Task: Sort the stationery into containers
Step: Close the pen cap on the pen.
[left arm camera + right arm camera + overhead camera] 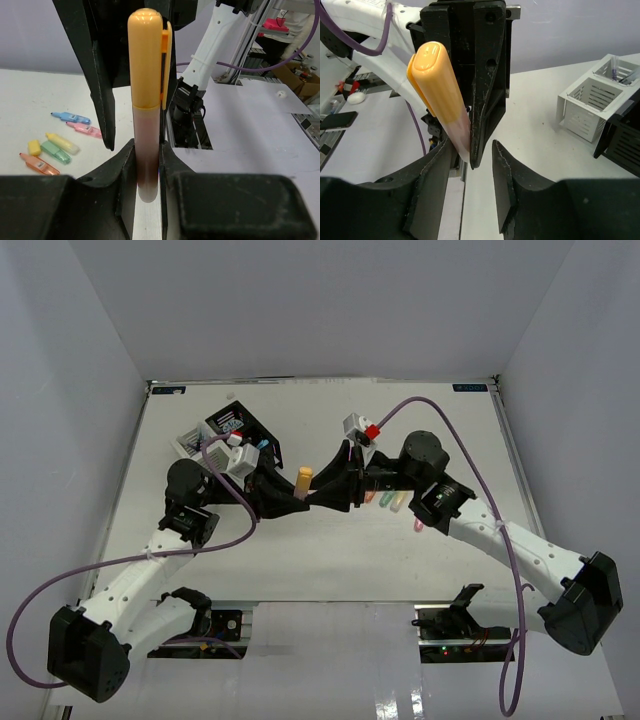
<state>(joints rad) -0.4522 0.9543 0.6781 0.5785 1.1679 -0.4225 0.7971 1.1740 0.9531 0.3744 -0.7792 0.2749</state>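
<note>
The orange highlighter [147,75] stands nearly upright in mid-air over the middle of the surface [30,90], cap up. Its clear lower barrel is pinched in the left gripper [147,165], whose jaws are clamped on it. The right gripper [473,155] faces it from the other side with its jaws apart around that same lower end, and as far as I can see it grips nothing.

So the left arm carries the highlighter, and it looks the nearer one too. The organiser cluster [222,432] sits just behind and to the left of that gripper, at the back-left of the surface.

The taller black compartment [240,420] has some pink and white things in it. Something thin leans in the farther of the white compartments [580,117]; the nearer one shows nothing. Several loose highlighters [60,145] lie by the right arm, well apart from the cluster.
</note>
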